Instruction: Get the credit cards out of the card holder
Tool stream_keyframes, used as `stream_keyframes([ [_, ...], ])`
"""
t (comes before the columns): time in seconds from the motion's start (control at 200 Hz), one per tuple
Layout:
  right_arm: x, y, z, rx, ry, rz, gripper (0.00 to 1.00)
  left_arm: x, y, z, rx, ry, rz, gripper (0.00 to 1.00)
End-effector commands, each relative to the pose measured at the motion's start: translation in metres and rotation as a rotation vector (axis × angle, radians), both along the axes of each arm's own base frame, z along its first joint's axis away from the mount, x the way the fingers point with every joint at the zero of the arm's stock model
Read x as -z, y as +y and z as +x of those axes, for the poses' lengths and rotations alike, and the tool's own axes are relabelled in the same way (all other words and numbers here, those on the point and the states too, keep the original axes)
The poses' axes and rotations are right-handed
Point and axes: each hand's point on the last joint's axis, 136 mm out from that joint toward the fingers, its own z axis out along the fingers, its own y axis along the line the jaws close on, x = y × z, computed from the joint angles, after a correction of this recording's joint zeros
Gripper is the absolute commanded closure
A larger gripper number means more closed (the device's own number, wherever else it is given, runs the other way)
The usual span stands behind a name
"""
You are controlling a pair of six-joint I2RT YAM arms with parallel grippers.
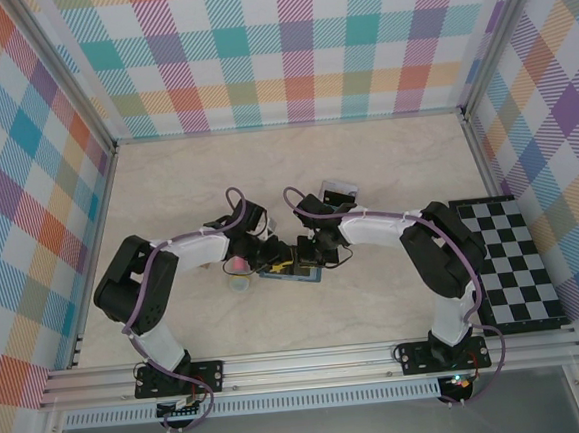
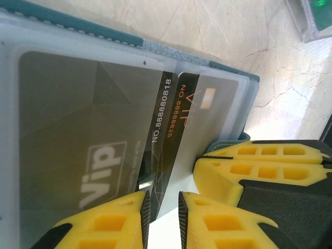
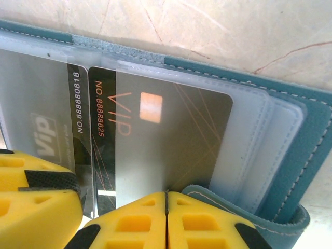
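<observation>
Two black VIP credit cards [image 3: 171, 129] sit in the teal-blue folding card holder [image 3: 311, 155]; right gripper [image 3: 166, 218] pinched closed, left gripper [image 2: 163, 218] narrowly parted. Catching the clear plastic sleeve [image 3: 249, 129] could drag the holder.

The card holder [image 3: 303, 155] was teal-blue with pale stitching and frosted sleeves. 1 grey card [image 2: 67, 119] bore white lettering; 1 black card [image 3: 171, 135] carried orange lines. The table [image 3: 207, 31] was cream, veined brown. The left end effector [image 2: 163, 207] and right end effector [image 3: 166, 207] were yellow and black. A small item [image 1: 238, 268] seemed pink.

Right gripper [image 3: 166, 218] closed; left gripper [image 2: 163, 218] seemingly ajar
</observation>
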Motion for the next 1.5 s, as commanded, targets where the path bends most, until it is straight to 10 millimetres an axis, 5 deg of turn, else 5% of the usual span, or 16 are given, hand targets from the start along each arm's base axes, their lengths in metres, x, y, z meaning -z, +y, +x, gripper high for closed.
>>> stream_keyframes([
  [0.0,0.027,-0.022,-0.007,0.011,0.038,-0.098,0.92,0.002,-0.002,-0.002,0.004,0.003,0.019,0.77],
  [0.775,0.031,-0.021,-0.010,0.007,0.053,-0.091,0.92,0.036,-0.002,-0.009,0.028,0.081,0.073,0.76],
  [1.03,0.031,-0.021,-0.010,0.014,0.063,-0.071,0.92,0.033,-0.007,-0.009,0.036,0.082,0.043,0.77],
  [1.335,0.029,-0.031,-0.007,0.015,0.040,-0.111,0.92,0.032,0.039,-0.008,-0.019,0.022,0.293,0.77],
  [1.495,0.012,-0.021,0.000,-0.004,-0.002,-0.064,0.92,0.005,0.021,-0.005,0.002,-0.016,0.169,0.77],
])
